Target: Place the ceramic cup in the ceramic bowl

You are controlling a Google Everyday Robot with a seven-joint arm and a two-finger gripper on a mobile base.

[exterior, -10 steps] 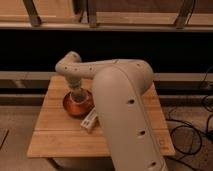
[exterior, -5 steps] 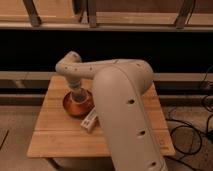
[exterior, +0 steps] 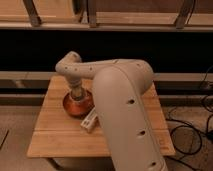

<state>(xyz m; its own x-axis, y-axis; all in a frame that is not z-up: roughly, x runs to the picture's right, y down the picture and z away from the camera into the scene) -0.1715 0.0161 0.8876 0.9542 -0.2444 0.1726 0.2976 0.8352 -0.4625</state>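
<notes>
The ceramic bowl (exterior: 76, 105), orange-red inside with a darker rim, sits on the wooden table (exterior: 55, 131) left of centre. My arm (exterior: 120, 100) reaches over it from the right and bends down. The gripper (exterior: 77, 95) points straight down into the bowl, right over its middle. The ceramic cup is hidden; I cannot see it under the wrist or in the bowl.
A white rectangular carton (exterior: 90, 120) lies on the table just in front and to the right of the bowl, partly behind my arm. A dark shelf and rail run behind the table. Black cables (exterior: 192, 132) lie on the floor at the right.
</notes>
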